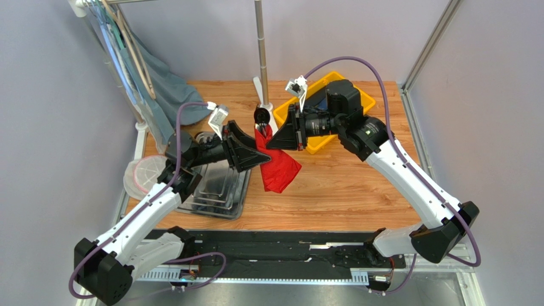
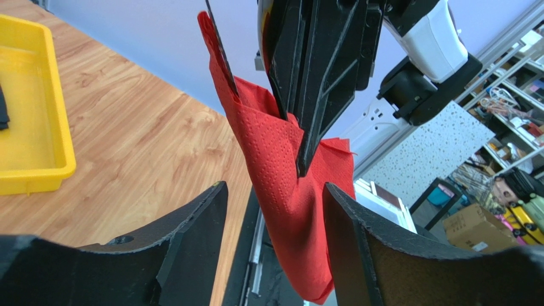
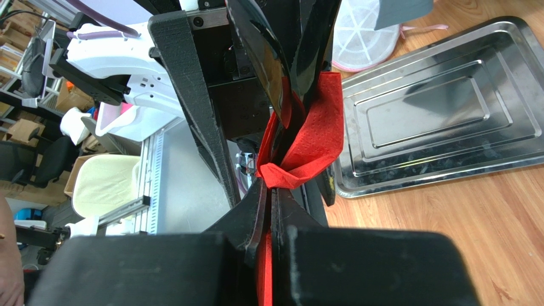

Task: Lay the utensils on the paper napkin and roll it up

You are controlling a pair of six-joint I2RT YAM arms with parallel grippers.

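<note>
bare wood table point(image 1: 332, 197) free to the front and right of the hanging red napkin point(image 1: 279, 169), steel tray point(image 1: 223, 188) close on its left, yellow bin point(image 1: 369, 102) and upright pole point(image 1: 260, 44) behind, left gripper point(image 1: 260, 153) and right gripper point(image 1: 273, 139) crowding its top

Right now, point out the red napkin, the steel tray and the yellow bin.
red napkin point(image 1: 279, 171), top view, its lower half.
steel tray point(image 3: 434, 121), right wrist view, bare floor.
yellow bin point(image 2: 29, 127), left wrist view, bare floor.

Robotics lab: storage shelves point(image 2: 511, 83), cardboard box point(image 2: 469, 227).
</note>
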